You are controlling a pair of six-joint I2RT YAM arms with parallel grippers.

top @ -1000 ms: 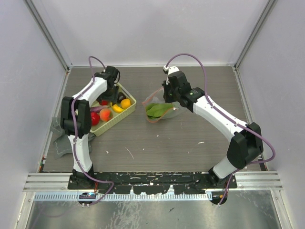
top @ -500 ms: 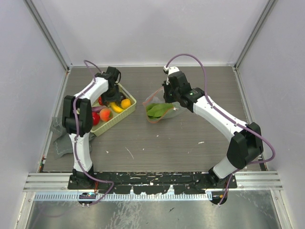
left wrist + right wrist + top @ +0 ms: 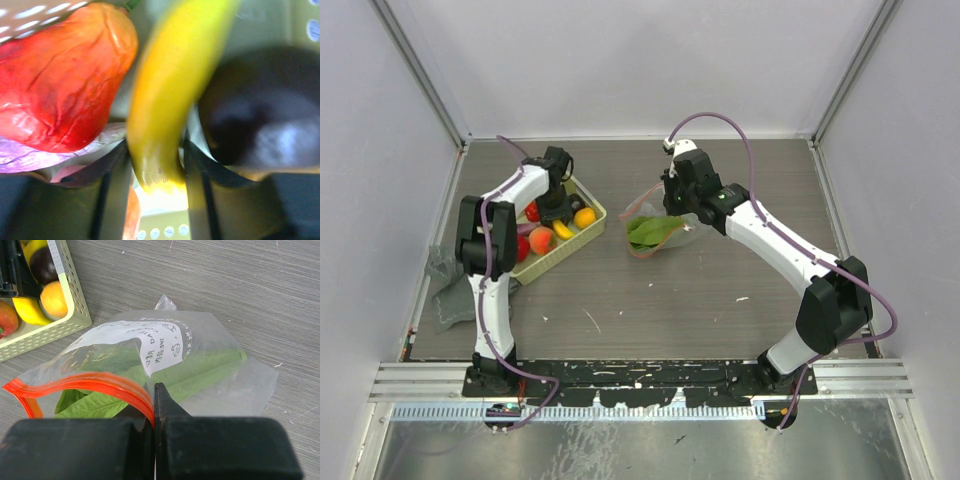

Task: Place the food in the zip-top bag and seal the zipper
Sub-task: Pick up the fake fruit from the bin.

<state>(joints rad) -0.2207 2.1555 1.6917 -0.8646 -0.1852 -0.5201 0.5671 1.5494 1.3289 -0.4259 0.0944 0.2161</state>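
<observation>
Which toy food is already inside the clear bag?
The big green leaf. It lies inside the zip-top bag, while the banana sits over in the basket with the rest.

The table [image 3: 720,280] is a grey-brown, wood-grain surface with pale walls on three sides. A yellow-green mesh basket [image 3: 565,250] sits on its left half, turned at an angle to the table edges. The zip-top bag [image 3: 688,232] lies near the centre, apart from the basket. Its closed end is flat on the surface and its mouth edge is raised. A crumpled grey cloth [image 3: 445,290] lies at the left edge. Small white scraps [image 3: 741,298] lie on the near half.
</observation>
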